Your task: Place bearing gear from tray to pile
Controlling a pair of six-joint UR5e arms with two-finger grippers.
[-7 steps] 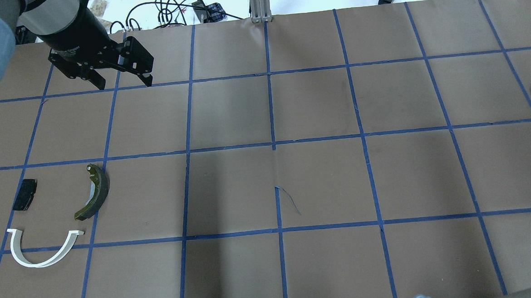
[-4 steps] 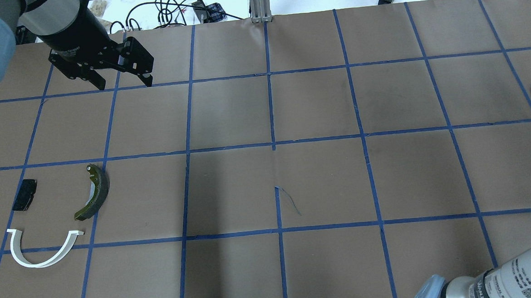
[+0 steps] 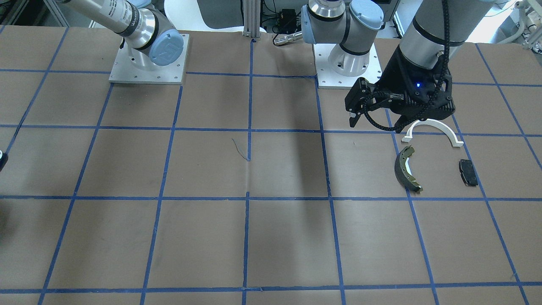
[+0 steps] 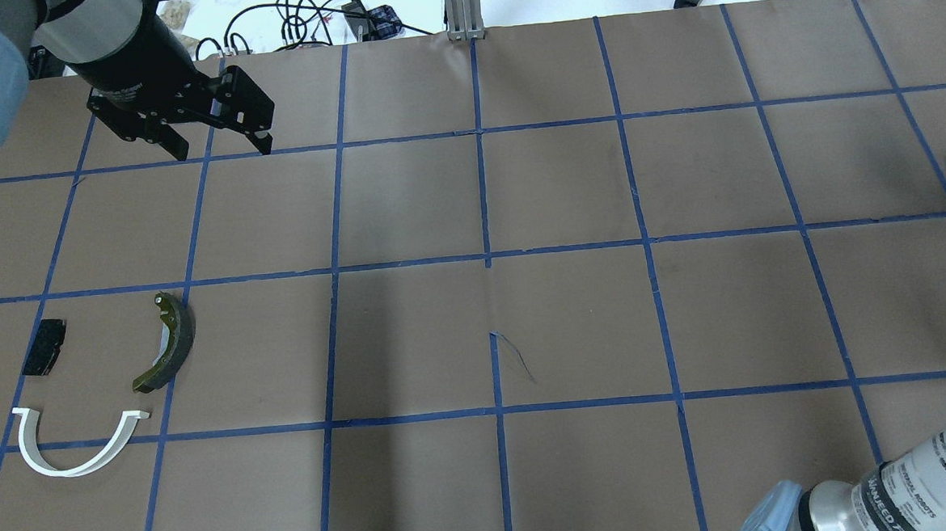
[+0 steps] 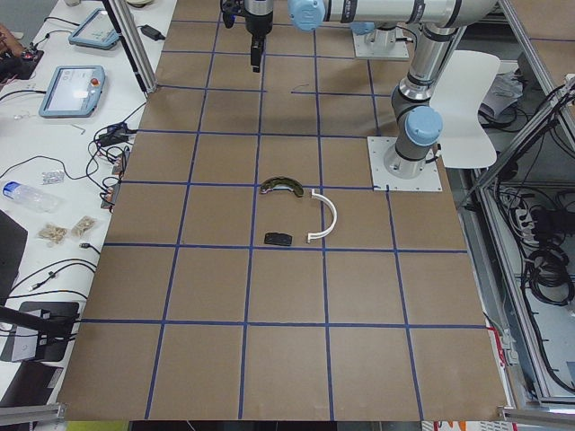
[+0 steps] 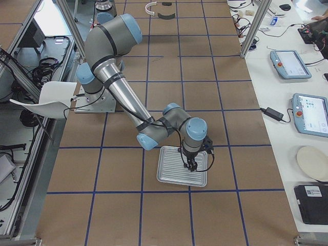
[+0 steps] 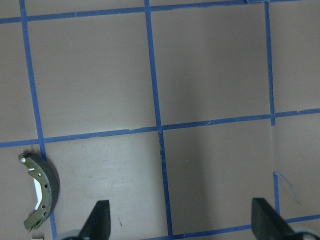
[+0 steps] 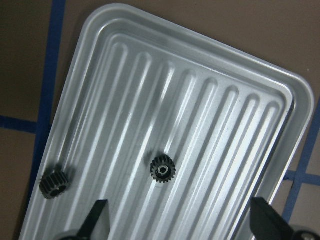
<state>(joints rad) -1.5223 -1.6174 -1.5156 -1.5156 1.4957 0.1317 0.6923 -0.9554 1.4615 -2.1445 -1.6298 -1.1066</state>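
- Front-facing view: the left gripper (image 3: 376,123) hovers wide open and empty beside the pile (image 3: 398,168) near the table's end on the robot's left. The pile holds a white half-ring (image 3: 453,137), a brake shoe (image 3: 397,163) and a black pad (image 3: 468,172), with no gear among them.
- Right side view: the right gripper (image 6: 190,165) hangs over the tray (image 6: 169,177) near the opposite end.
- Right wrist view: its fingers are spread wide, holding nothing. The bearing gear (image 8: 162,170) lies on the tray below, and a second gear (image 8: 54,183) sits by the rim. Grasp, carry and placing all seem left to do.

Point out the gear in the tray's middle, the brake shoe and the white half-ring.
gear (image 8: 163,170): right wrist view, its hub.
brake shoe (image 4: 183,333): overhead view, middle of its dark curve.
white half-ring (image 4: 68,472): overhead view, bottom of its arc.
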